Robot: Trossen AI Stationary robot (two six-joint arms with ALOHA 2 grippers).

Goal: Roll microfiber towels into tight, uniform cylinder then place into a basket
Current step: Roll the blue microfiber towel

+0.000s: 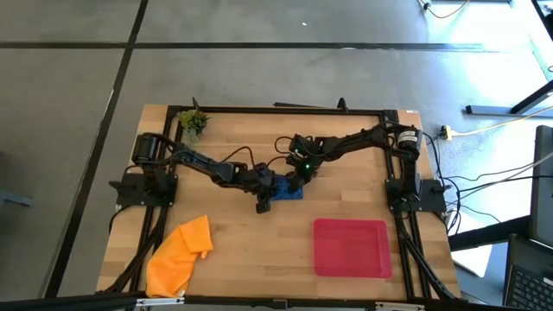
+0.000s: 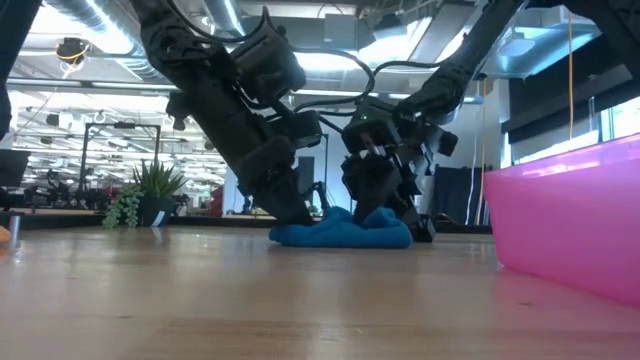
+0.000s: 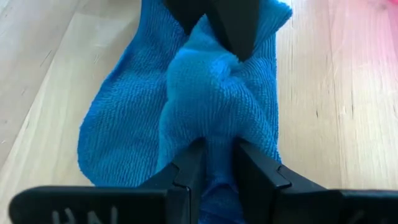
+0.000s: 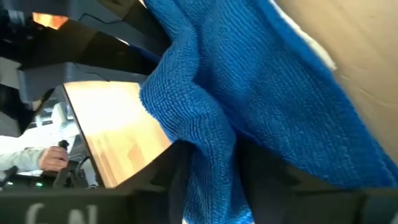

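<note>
Two grippers: both on the blue towel (image 1: 288, 189), mid-table
Left gripper (image 3: 216, 158): fingers pinching a bunched fold of blue towel, cloth squeezed in the narrow gap between them
Right gripper (image 4: 214, 165): fingers pinching a hanging fold of the same towel from the opposite side
Blue towel shape: crumpled lump on the table (image 2: 200, 300), not a cylinder yet; the low view shows a low, uneven mound between the two grippers
Orange towel (image 1: 180, 253): lying loose near the table's front left corner, untouched, well apart from both arms
Basket (image 1: 350, 248): red tray, front right, nothing in it; near the blue towel but not touching
Step (judged): early, roll not formed; nothing placed
Risk 1: both grips hold wadded cloth, so any rolling from here likely gives a lumpy twist, not a tight even cylinder
Risk 2: grippers pulling apart could stretch or unfold the towel
Risk 3: thin pinch on soft pile may slip, dropping the fold
Risk 4: fingers are close together over one small cloth, so they may collide
Plant (image 1: 193, 123): back left, out of the way
</note>
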